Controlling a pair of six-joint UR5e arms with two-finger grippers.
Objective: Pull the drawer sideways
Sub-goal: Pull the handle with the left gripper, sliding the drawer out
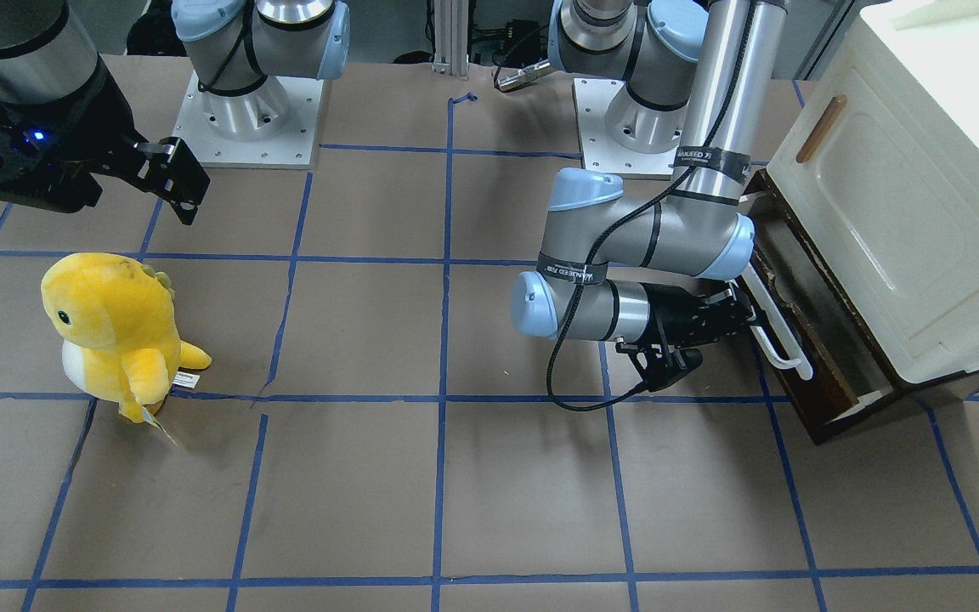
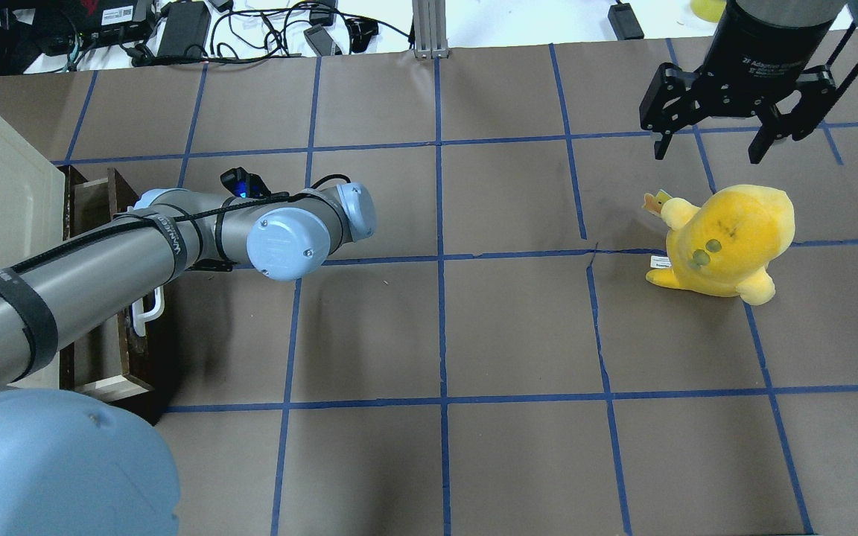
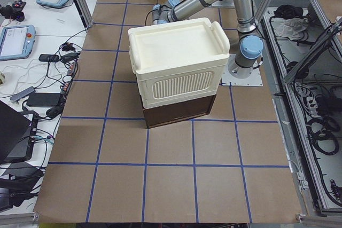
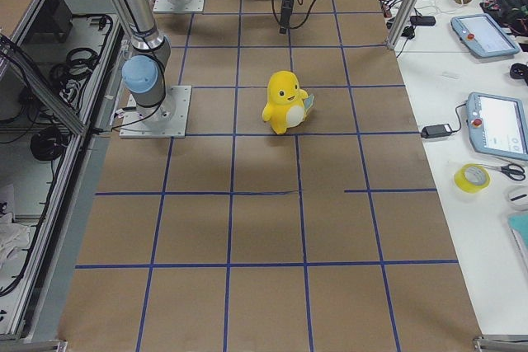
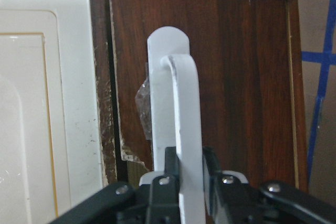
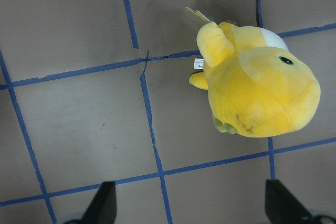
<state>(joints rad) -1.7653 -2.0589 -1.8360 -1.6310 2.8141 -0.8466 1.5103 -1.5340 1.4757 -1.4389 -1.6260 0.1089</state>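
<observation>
left pincer [image 5: 190, 171] clamped on drawer [image 5: 252, 77] handle [image 5: 181, 103]

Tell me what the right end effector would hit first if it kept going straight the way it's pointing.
Probably the bare brown table, just short of the yellow plush toy. The right end effector points down at it, open and empty, though depth is hard to judge.

Dark wooden drawer [image 5: 252, 77], smooth white plastic handle [image 5: 181, 129].
</observation>
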